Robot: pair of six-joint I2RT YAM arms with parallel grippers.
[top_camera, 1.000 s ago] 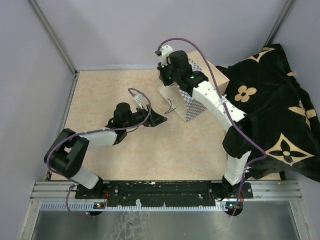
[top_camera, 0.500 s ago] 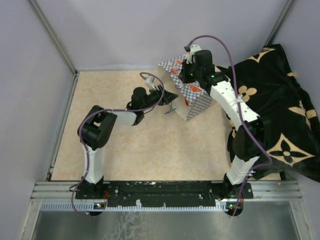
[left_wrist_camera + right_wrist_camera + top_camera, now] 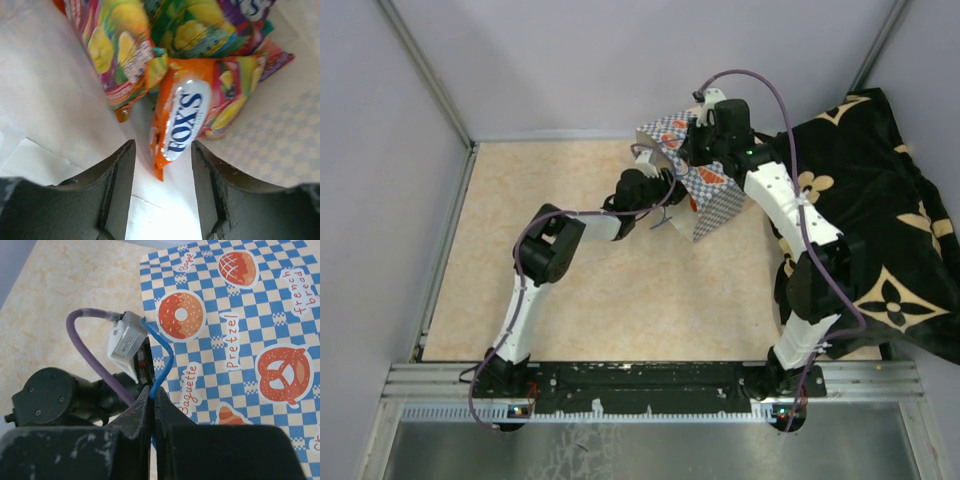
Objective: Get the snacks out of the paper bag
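Note:
The paper bag (image 3: 712,198) lies on its side at the back of the table, mouth facing left. My right gripper (image 3: 152,396) is shut on its blue cord handle (image 3: 164,362), above the checked side (image 3: 240,340). My left gripper (image 3: 163,167) reaches into the bag's mouth (image 3: 670,185) with its jaws apart. Several snacks are piled inside the bag. An orange packet (image 3: 186,122) with a white logo lies nearest, its lower corner between my fingertips with a gap on both sides. Green, yellow and purple packets (image 3: 195,27) lie behind it.
A black cloth with gold flower marks (image 3: 880,230) covers the right side of the table, close beside the bag. The bag's second cord handle (image 3: 661,219) trails on the beige tabletop (image 3: 570,290). Grey walls enclose the back and sides.
My left arm has stretched right and pushed its gripper into the bag's mouth, jaws narrowing. My right gripper has shifted right with the handle, holding the bag's upper side open.

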